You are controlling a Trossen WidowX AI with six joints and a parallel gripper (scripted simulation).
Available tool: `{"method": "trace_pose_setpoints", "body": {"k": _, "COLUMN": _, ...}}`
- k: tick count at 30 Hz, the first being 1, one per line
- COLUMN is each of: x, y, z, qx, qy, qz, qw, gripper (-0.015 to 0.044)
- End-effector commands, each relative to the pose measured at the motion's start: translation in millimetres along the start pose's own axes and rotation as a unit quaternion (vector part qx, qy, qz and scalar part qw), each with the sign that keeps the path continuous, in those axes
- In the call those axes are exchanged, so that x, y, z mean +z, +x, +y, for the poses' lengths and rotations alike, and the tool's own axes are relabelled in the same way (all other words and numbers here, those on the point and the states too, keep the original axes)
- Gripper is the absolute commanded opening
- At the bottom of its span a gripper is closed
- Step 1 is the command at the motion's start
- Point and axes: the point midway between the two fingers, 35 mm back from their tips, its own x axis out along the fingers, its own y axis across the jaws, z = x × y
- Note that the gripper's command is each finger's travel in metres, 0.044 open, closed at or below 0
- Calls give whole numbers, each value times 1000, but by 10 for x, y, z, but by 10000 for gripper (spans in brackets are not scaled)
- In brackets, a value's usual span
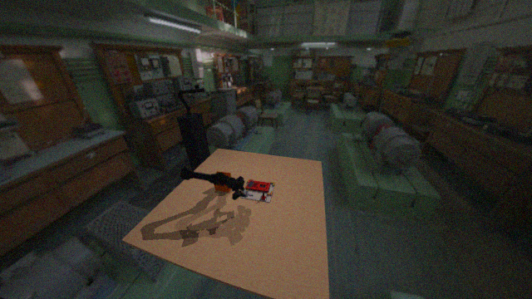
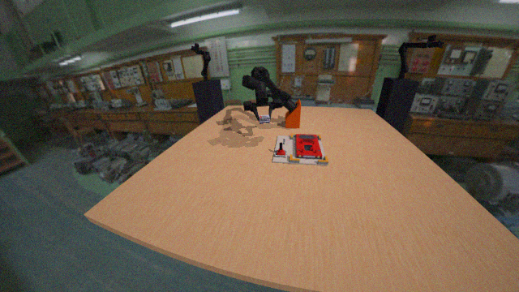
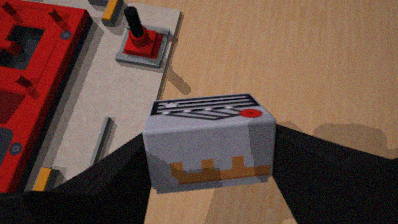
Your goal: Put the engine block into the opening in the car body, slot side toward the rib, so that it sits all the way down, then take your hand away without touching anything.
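Clearly, the job in hand is carrying the engine block (image 2: 264, 119) (image 3: 210, 145) over to the car body (image 1: 258, 185) (image 2: 308, 146) (image 3: 45, 65) and lining it up before any lowering. The jaws are clamped on the block, one finger at each end, and hold it beside the pale base plate (image 1: 251, 198) (image 2: 285, 142) (image 3: 135, 82), outside the red body. It looks raised off the tabletop (image 1: 287, 232) (image 2: 243, 211) (image 3: 310, 60), though how high is hard to tell.

Best to keep the block high while crossing, since the upright black lever (image 2: 280, 146) (image 3: 133, 21) on its red foot stands on the same side of the plate and would be easy to clip. Swing wide of it, then stop above the opening (image 2: 309, 148) (image 3: 22, 47). Which face bears the slot I cannot tell for sure, so the turn of the wrist should be settled up there, slot side toward the rib, with the block level. Lower straight and slowly; if an edge catches, lift a little and correct rather than press. Once it sits fully down, spread the fingers only enough to free both ends, and rise straight up, as the walls nearby probably leave little room.
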Motion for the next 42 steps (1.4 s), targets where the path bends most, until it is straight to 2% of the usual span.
{"method": "trace_pose_setpoints", "body": {"k": 1, "x": 2, "y": -10, "z": -11, "qx": -3, "qy": 1, "qz": -15, "qw": 1000, "gripper": 0}}
{"method": "trace_pose_setpoints", "body": {"k": 9, "x": -157, "y": 116, "z": -3, "qx": -4, "qy": 0, "qz": -75, "qw": 997, "gripper": 0}}
{"method": "trace_pose_setpoints", "body": {"k": 42, "x": -615, "y": 634, "z": -8, "qx": -6, "qy": -2, "qz": -78, "qw": 997, "gripper": 0}}
